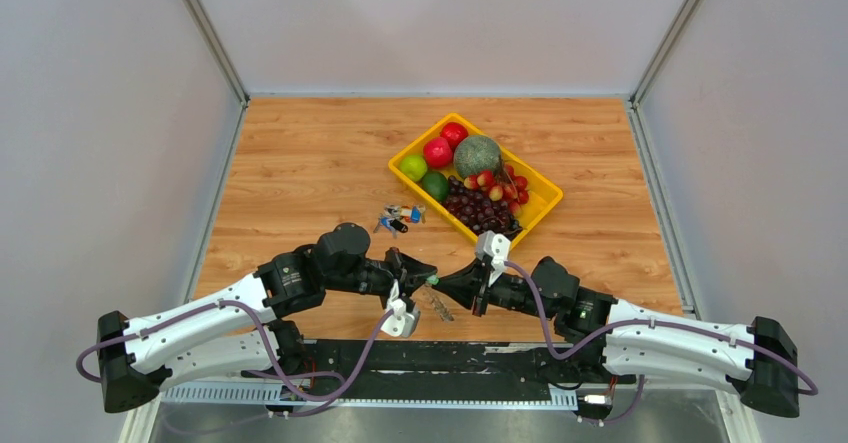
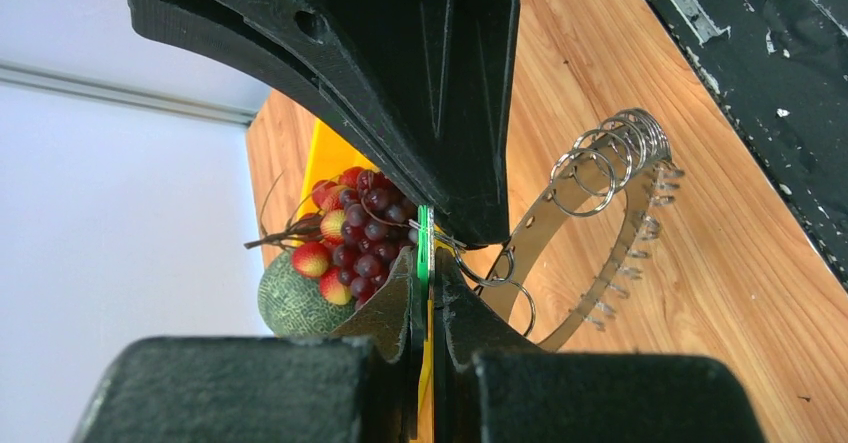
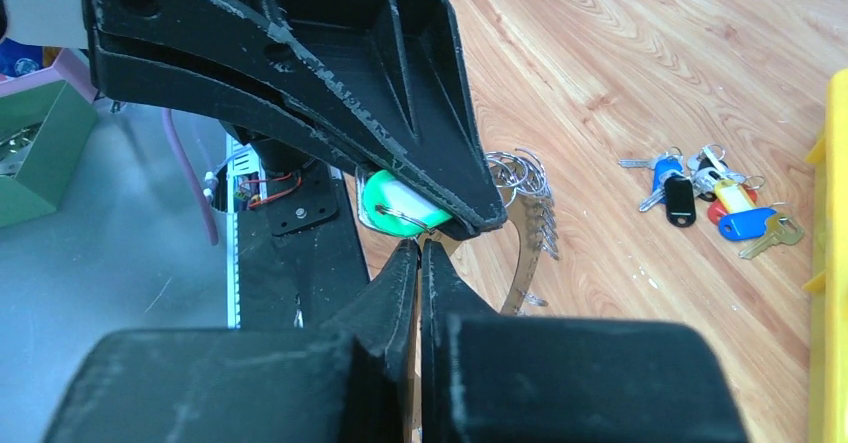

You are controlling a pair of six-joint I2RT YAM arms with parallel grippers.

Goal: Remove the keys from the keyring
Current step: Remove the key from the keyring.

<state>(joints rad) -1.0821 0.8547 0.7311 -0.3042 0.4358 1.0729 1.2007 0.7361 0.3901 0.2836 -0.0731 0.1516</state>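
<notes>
The keyring [image 2: 548, 213], strung with small metal rings, loops out just beyond the left fingers [image 2: 392, 308], which pinch its green tag [image 2: 423, 238]. The right fingers [image 3: 392, 293] are pressed together right under that tag, and what they catch is unclear. It is probably best to hold the tag firm and work one small ring toward the keyring's split. The right wrist and top external views show a coloured key bunch [image 3: 700, 201], well apart on the worktop [image 3: 620, 83].

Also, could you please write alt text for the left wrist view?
The left gripper is shut on a thin green tag, tip to tip with the right gripper. Behind them a keyring strung with small silver rings arcs over the wooden table, with grapes and a melon in a yellow tray beyond.
</notes>
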